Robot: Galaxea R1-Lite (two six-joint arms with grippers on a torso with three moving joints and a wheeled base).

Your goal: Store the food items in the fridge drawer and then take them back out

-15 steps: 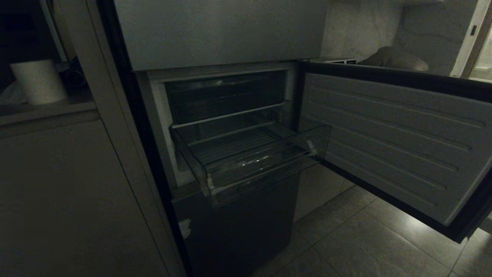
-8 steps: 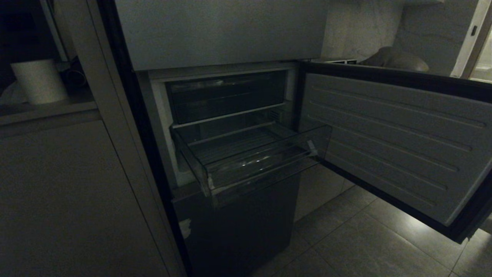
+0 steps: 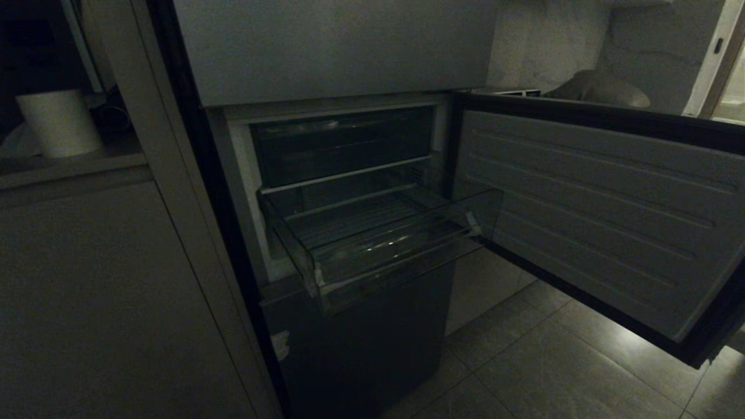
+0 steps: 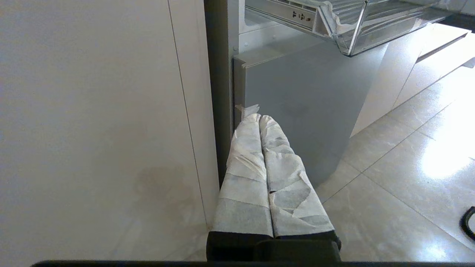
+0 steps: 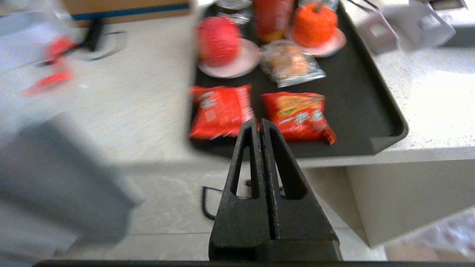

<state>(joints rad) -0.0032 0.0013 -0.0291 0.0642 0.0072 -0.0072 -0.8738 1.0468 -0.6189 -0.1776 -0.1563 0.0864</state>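
While the drawer [image 3: 378, 238] hangs pulled out of the fridge [image 3: 326, 52], empty, we see both claws pinched together, gripping nothing: right claw [image 5: 259, 124] over the tray's [image 5: 386, 111] near edge, two red round foods [image 5: 219, 40] at the tray's far end; left claw [image 4: 259, 118] low beside the fridge.

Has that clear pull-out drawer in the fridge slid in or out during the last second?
No. The fridge drawer stands pulled out as before, its front lip at the same spot against the open fridge door beside it.
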